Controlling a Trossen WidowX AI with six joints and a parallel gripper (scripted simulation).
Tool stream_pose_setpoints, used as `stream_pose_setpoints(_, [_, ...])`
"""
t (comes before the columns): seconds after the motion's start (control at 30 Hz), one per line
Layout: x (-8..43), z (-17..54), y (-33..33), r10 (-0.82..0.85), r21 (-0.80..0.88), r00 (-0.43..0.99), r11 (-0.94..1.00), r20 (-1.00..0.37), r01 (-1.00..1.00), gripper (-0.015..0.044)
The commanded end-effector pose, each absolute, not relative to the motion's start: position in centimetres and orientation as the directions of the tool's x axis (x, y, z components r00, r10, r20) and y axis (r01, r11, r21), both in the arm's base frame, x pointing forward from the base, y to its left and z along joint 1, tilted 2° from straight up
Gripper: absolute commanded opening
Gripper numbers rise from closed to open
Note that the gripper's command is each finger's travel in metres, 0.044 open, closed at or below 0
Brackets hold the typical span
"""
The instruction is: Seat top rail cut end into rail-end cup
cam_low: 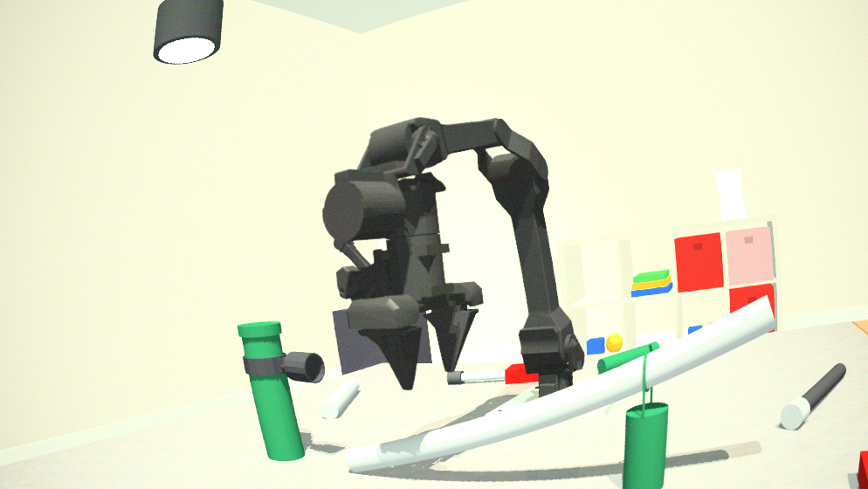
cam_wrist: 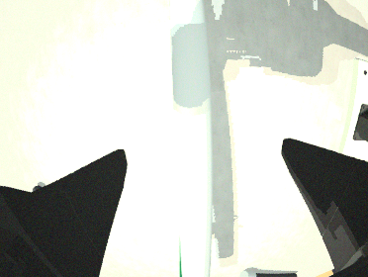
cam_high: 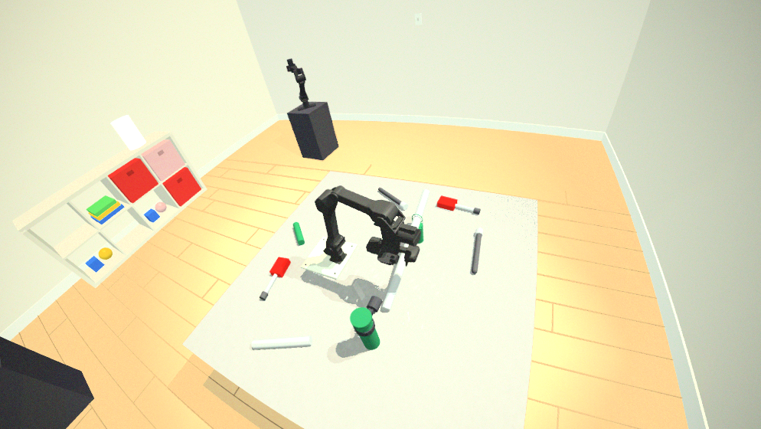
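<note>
Wide apart stand the two fingers of the black parallel-jaw gripper (cam_high: 398, 257) (cam_low: 429, 380) (cam_wrist: 204, 146), near the middle of the exterior frame, and they hold nothing. In the wrist view the white fence rail (cam_high: 395, 282) (cam_low: 547, 407) (cam_wrist: 192, 69) passes across their gap. To do the grasp well, I think one should straddle the rail squarely, close softly, then raise the cut end (cam_high: 386, 306) (cam_low: 361, 459) and align it before pushing. Pushing while it is tilted could catch the rim or drag the band down.

Nearest, at the lower right of the exterior frame, the rail goes through the wire loop (cam_low: 644, 389) above a short green post (cam_high: 421, 234) (cam_low: 644, 446). It looks smooth, white and slightly bowed, its far end raised toward the right, its cut end low at lower centre. Farther, at left, the dark cup (cam_high: 374, 304) (cam_low: 302, 367) hangs from the brace band (cam_low: 261, 365), high on the big green post (cam_high: 370, 339) (cam_low: 280, 419), apart from the rail.
</note>
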State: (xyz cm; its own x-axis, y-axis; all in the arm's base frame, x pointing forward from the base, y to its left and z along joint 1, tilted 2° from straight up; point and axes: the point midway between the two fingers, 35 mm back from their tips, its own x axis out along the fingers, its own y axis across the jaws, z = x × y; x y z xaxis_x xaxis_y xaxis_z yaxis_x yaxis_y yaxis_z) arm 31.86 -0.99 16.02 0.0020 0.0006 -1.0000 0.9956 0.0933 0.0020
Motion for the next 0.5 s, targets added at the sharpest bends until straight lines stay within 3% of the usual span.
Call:
stream_pose_setpoints(0.0, [31.9,15.9,-1.0,0.001,-0.001,-0.001,0.068,-1.000,0.998,0.0440])
stream_pose_setpoints(0.47, [31.9,11.4,-1.0,0.001,-0.001,-0.001,0.068,-1.000,0.998,0.0440])
